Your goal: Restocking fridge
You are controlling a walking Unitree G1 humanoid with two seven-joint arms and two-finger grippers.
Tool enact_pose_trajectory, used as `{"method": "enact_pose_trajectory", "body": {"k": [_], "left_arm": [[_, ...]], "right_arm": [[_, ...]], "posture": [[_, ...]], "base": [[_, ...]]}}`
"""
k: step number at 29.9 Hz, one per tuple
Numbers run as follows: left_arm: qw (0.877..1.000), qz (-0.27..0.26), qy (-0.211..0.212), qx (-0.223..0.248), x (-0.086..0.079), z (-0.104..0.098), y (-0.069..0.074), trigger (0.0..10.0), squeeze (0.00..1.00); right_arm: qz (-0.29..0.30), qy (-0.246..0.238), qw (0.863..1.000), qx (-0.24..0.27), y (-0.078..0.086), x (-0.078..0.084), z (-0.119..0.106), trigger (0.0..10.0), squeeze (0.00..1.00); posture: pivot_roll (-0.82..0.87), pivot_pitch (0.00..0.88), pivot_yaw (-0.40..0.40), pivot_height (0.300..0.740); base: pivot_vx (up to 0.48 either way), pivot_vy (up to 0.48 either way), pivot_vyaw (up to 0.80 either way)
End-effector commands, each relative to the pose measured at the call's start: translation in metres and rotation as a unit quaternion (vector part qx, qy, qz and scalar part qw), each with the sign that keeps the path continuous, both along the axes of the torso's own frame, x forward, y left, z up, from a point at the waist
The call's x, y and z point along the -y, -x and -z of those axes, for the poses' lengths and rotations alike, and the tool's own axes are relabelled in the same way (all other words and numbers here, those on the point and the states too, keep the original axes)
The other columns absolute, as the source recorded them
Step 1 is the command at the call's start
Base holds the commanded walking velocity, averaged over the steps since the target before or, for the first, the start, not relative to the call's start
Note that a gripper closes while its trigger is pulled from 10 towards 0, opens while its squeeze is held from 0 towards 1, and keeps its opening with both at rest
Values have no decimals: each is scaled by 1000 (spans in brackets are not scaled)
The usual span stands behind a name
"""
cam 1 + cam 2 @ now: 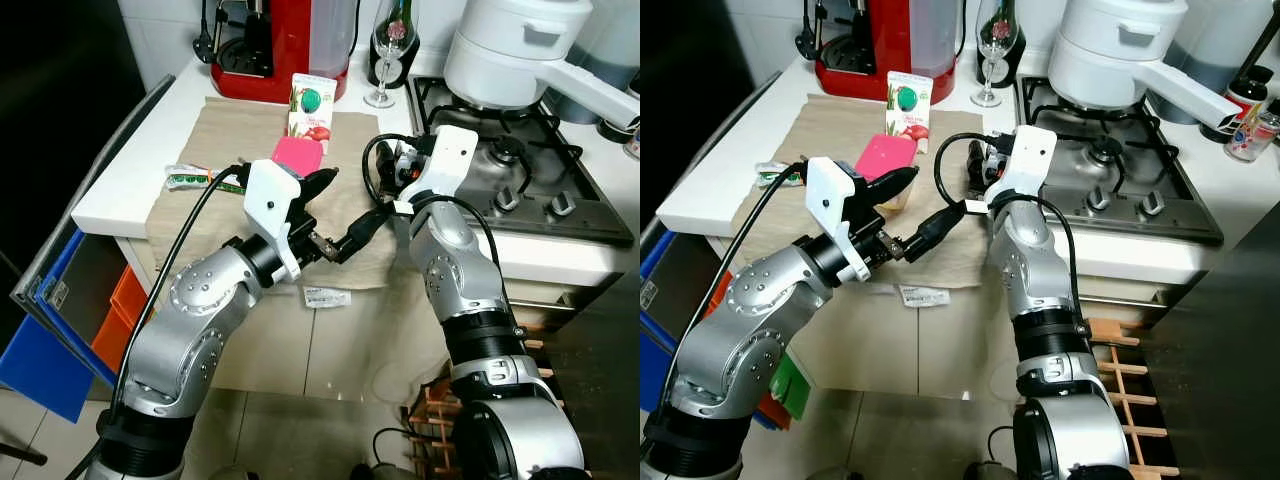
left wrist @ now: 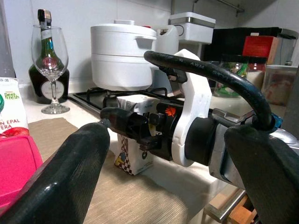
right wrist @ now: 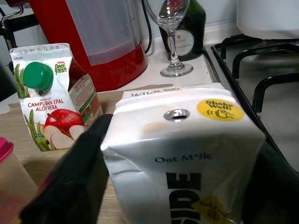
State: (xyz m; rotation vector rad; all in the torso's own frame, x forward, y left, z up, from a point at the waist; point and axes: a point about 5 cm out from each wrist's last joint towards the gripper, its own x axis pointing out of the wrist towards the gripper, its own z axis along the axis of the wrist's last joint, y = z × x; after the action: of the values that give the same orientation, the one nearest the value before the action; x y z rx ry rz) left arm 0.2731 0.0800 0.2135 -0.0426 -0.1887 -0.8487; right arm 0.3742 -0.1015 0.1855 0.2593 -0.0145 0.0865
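We see oat milk carton [image 3: 187, 154] standing tall near tabletop front edge, beside stove. Right gripper [image 3: 154, 186] right there, fingers spread on both carton sides (touching? cannot tell). Left gripper [image 1: 322, 212] spread wide, empty, farther off near pink tub [image 1: 297, 156].

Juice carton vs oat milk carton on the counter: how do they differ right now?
The juice carton has a green screw cap and apple artwork; the oat milk carton is white with a foil-sealed hole and yellow sticker. The juice carton stands free near the red appliance; the oat milk carton sits between the right gripper fingers. Both stand upright, but only the juice carton is on the beige cloth.
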Motion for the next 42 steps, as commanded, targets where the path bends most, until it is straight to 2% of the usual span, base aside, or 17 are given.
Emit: {"method": "enact_pose_trajectory", "body": {"k": [1,11,16,17,18,21,22,23,27,28,29,30,32,34,38,42], "left_arm": [[1000,12,-2,6,4,-3,1,10000,0],[1000,0,-5,-7,3,2,0,10000,0],[1000,-16,-8,-6,3,3,-2,10000,0],[999,-35,-7,-6,1,4,-4,10000,0],[999,-35,-7,-6,1,4,-4,10000,0],[997,-78,-7,0,-2,6,-9,10000,0],[997,-78,-7,0,-2,6,-9,10000,0],[994,-110,0,-2,-5,8,-12,10000,0],[988,-153,9,-4,-10,10,-17,10000,0],[981,-191,19,-7,-16,12,-22,10000,0],[981,-191,19,-7,-16,12,-22,10000,0],[974,-225,27,-7,-23,13,-26,10000,0],[963,-265,45,-11,-31,13,-30,10000,0],[954,-294,54,-10,-37,11,-34,10000,0],[945,-322,53,8,-44,6,-42,10000,0],[949,-313,37,15,-40,6,-43,10000,0]], "right_arm": [[2,3,1000,6,-2,0,-5,0,243],[12,9,1000,12,-3,5,-5,0,247],[19,43,997,58,-1,6,-17,0,243],[17,71,992,103,2,5,-28,10000,247],[17,71,992,103,2,5,-28,10000,247],[38,90,980,172,6,12,-49,10000,247],[38,90,980,172,6,12,-49,10000,247],[63,87,972,208,10,22,-61,10000,243],[96,90,963,236,14,36,-68,10000,239],[119,100,955,253,22,48,-67,10000,235],[119,100,955,253,22,48,-67,10000,235],[137,109,951,254,28,59,-61,10000,239],[169,92,954,231,35,74,-48,10000,235],[182,91,956,214,42,81,-36,10000,239],[168,123,957,200,49,79,-20,10000,243],[166,127,957,202,50,78,-20,10000,243]], "posture": [[52,20,-53,740],[46,19,-51,740],[44,18,-53,740],[43,18,-53,740],[43,18,-53,740],[37,15,-51,740],[37,15,-51,740],[30,13,-47,740],[24,11,-46,740],[13,0,-45,740],[13,0,-45,740],[6,0,-44,740],[-3,0,-40,740],[-15,0,-33,740],[-28,0,-22,740],[-33,0,-18,740]], "base": [[0,0,0],[0,0,0],[0,0,0],[0,0,0],[0,0,0],[0,0,0],[0,0,0],[0,0,0],[0,0,0],[0,0,0],[0,0,0],[0,0,0],[0,0,0],[0,0,0],[0,0,0],[0,0,0]]}}
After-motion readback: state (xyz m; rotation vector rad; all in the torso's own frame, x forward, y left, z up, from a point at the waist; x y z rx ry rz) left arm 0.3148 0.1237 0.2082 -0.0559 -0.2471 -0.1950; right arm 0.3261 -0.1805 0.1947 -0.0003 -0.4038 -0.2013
